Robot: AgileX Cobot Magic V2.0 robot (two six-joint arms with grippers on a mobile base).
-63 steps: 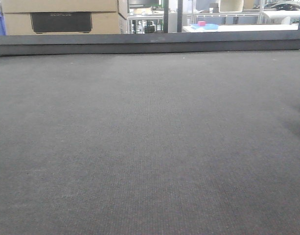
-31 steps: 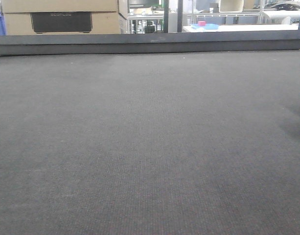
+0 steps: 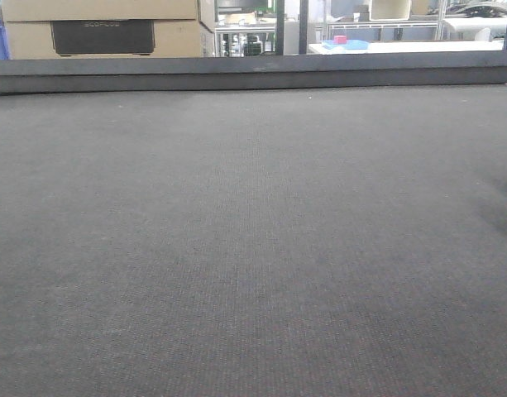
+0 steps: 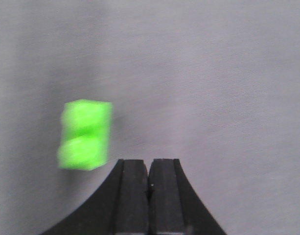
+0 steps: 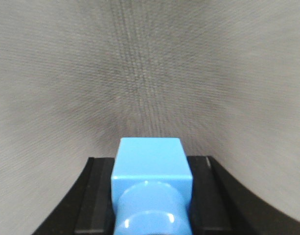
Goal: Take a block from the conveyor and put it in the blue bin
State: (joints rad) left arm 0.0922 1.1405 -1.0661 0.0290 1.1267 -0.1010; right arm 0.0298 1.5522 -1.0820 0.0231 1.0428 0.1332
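Grey woven belting fills every view. The conveyor point(image 3: 253, 248) runs wide and flat to a dark raised rail point(image 3: 253, 73) along its far side, and cardboard boxes point(image 3: 104, 29) are stacked beyond that rail.

Seen from the left wrist, the left fingers point(image 4: 142, 176) are pressed together, one black pad flat against the other, closed on themselves. A green block point(image 4: 85, 134) lies on the belt ahead of their tips and off to the left of them, near but apart. Its outline is blurred, so its studs and exact tilt cannot be made out. It reads as two bright lobes, one beyond the other.

Seen from the right wrist, the right fingers point(image 5: 102, 181) are clamped on a blue block point(image 5: 152, 169), with one black finger against each of its flanks. The block sits squarely between them, its flat square end reaching out past the tips and a rounded stud facing back toward the camera. The belt's weave spreads ahead of the tips and to both sides. Whether the block touches the belt cannot be told from this angle.
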